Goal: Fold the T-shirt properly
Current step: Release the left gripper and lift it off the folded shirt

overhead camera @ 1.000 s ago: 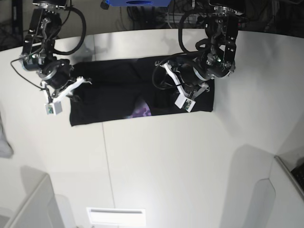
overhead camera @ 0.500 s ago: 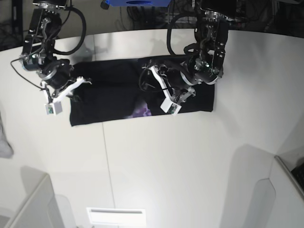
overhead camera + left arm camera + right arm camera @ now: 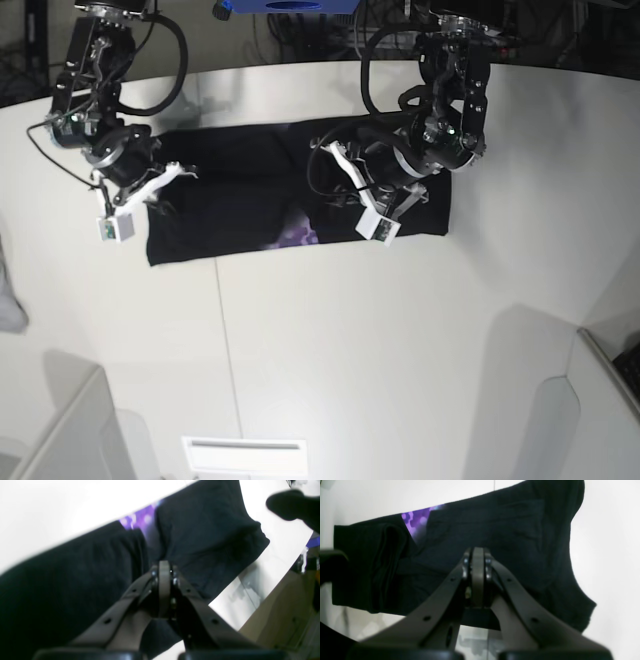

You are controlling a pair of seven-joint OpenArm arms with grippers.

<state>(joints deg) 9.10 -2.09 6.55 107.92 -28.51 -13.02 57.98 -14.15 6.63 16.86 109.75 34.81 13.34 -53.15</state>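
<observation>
The black T-shirt [image 3: 250, 190] lies on the white table as a long flat band, with a small patch of purple print [image 3: 298, 237] showing at its near edge. My left gripper [image 3: 330, 180] hovers over the band's right half. In the left wrist view its fingers [image 3: 163, 572] are pressed together above the cloth [image 3: 200, 530], holding nothing I can see. My right gripper [image 3: 172, 185] is over the band's left end. In the right wrist view it is shut [image 3: 477, 577] above the shirt [image 3: 507, 530], and the purple print [image 3: 417, 522] shows beyond it.
A grey cloth [image 3: 8, 300] lies at the table's left edge. A blue object [image 3: 285, 8] and cables sit behind the table. A white slotted panel [image 3: 245, 455] is at the near edge, and grey partitions stand at the lower left [image 3: 70, 430] and lower right [image 3: 590, 400].
My left arm swung left over the shirt, then came partway back to the right. My right arm stayed almost still. The shirt looks unchanged.
</observation>
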